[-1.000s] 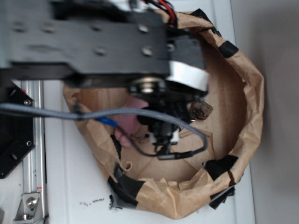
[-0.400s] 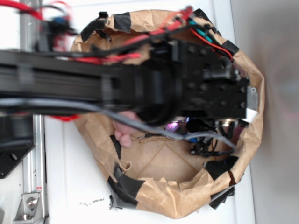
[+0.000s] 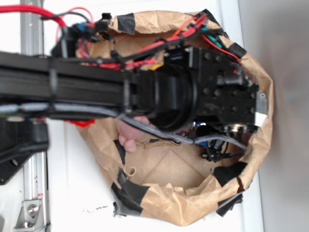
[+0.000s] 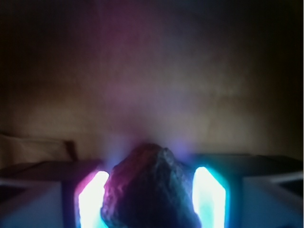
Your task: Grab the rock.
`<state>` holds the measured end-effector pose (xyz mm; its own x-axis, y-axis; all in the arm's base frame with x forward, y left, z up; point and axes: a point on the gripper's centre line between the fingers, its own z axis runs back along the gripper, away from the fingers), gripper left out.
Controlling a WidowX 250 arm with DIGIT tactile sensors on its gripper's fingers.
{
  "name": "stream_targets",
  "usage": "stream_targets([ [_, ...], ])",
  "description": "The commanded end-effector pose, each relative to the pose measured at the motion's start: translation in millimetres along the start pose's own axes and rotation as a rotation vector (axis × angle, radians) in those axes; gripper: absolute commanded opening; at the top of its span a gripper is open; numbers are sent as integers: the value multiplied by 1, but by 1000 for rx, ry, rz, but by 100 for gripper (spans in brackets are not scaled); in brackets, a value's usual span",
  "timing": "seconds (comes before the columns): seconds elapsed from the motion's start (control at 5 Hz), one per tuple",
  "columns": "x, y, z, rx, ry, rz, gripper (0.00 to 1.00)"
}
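The rock (image 4: pixel 149 190) is a dark, rough, lumpy stone. In the wrist view it sits between my gripper's (image 4: pixel 151 202) two glowing pads (image 4: pixel 92 199), and its sides meet both of them. The jaws stand closed against it. In the exterior view the black arm (image 3: pixel 193 96) reaches over the right half of the brown paper bowl (image 3: pixel 263 145). It hides the rock, and only the gripper's lower end (image 3: pixel 215 151) shows near the bowl's right wall.
A pink plush (image 3: pixel 128 135) lies at the bowl's left side, partly under the arm. The crumpled bowl wall is patched with black tape (image 3: pixel 130 191). A metal rail (image 3: pixel 31 193) runs along the left. The paper wall rises close ahead in the wrist view (image 4: pixel 152 95).
The arm swung right across the bowl from the middle to the right wall, covering the spot where the rock lay in view. Since 0.4 s ago it has barely moved.
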<state>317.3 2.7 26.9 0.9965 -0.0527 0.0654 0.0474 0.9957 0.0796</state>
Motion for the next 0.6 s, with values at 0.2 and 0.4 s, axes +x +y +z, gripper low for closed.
stream_targets([
  [0.2, -39, 23, 163, -81, -174, 187, 0],
  [0.4, -31, 18, 202, -103, -194, 196, 0],
])
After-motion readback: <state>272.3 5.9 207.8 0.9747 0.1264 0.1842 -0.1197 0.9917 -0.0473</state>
